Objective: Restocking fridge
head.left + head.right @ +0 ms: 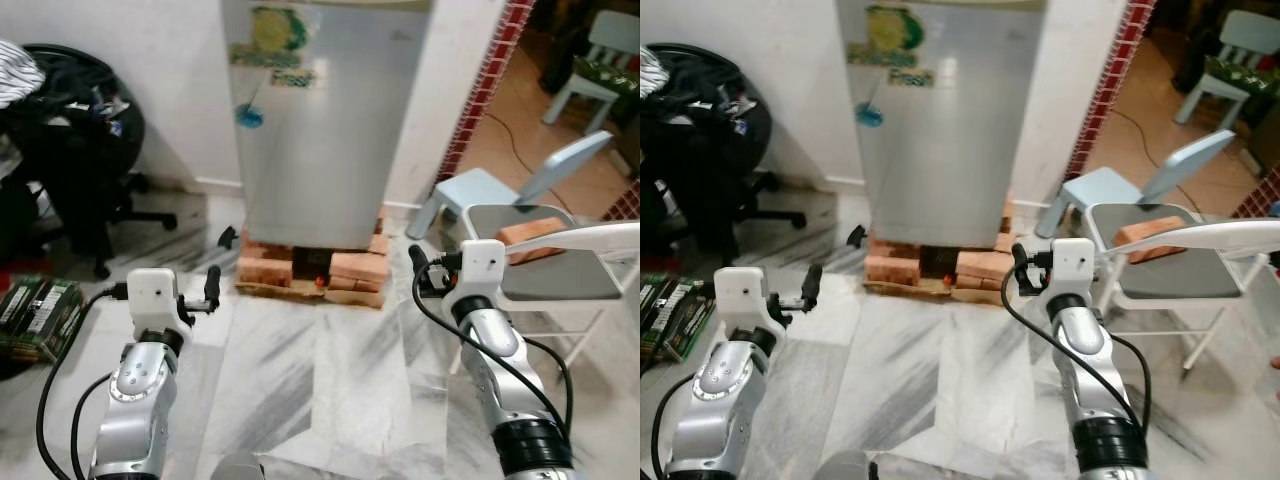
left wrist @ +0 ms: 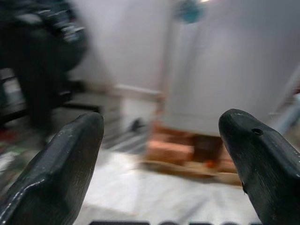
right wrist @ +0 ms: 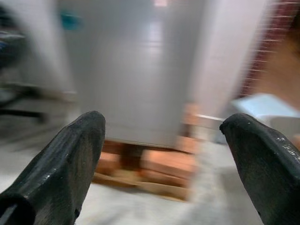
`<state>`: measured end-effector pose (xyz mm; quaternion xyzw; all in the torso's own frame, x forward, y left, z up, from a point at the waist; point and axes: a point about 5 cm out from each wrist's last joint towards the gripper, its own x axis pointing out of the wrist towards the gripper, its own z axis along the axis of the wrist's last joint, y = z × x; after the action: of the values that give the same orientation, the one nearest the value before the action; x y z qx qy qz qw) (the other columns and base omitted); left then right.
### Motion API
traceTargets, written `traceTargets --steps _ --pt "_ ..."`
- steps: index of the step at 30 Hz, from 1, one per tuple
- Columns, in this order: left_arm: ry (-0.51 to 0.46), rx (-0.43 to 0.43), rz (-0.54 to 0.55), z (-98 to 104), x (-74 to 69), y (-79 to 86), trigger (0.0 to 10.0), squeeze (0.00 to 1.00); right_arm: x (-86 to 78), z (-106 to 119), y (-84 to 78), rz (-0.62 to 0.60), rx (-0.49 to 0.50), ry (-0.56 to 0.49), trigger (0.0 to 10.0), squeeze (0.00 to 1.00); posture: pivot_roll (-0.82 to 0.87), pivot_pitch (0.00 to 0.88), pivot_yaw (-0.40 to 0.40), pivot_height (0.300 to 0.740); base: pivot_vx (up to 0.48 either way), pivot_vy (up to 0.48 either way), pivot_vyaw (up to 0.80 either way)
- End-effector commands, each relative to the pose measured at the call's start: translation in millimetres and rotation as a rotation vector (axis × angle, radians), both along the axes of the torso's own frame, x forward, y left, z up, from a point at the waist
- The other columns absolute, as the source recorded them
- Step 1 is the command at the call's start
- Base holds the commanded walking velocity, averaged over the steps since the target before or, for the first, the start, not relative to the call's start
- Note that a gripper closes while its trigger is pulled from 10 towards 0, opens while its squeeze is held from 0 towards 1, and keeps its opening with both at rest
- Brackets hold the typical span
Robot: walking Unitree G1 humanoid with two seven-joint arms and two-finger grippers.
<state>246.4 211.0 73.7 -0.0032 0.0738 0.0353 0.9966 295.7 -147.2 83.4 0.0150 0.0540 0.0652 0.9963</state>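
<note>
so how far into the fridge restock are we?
Barely started. Done: the robot faces the fridge, door shut, standing on bricks. In hand: nothing; left gripper and right gripper are both raised with jaws open. Left: opening the door and all loading.

Even, soft daylight fills the room, with a pale sheen on the fridge door (image 1: 325, 130) ahead of both claws. The head views are fairly sharp, softening toward the edges. Both wrist views are smeared beyond the fingertips (image 2: 70, 154), the bricks (image 3: 159, 166) under the fridge blurred.
</note>
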Motion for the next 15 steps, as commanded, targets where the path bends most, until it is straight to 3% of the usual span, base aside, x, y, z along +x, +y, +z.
traceTargets --steps 1,15 --pt "-0.019 -0.012 -0.019 3.9 3.9 -7.9 10.0 0.0 0.4 3.8 -13.1 -0.028 -0.017 -0.011 10.0 0.0 0.14 0.016 -0.047 0.74 0.27 0.398 0.0" --pt "-0.047 -0.003 -0.02 8.0 5.6 -8.4 10.0 0.0 0.8 2.2 -14.8 -0.026 -0.02 -0.003 10.0 0.0 0.14 0.026 -0.052 0.74 0.264 0.402 0.0"
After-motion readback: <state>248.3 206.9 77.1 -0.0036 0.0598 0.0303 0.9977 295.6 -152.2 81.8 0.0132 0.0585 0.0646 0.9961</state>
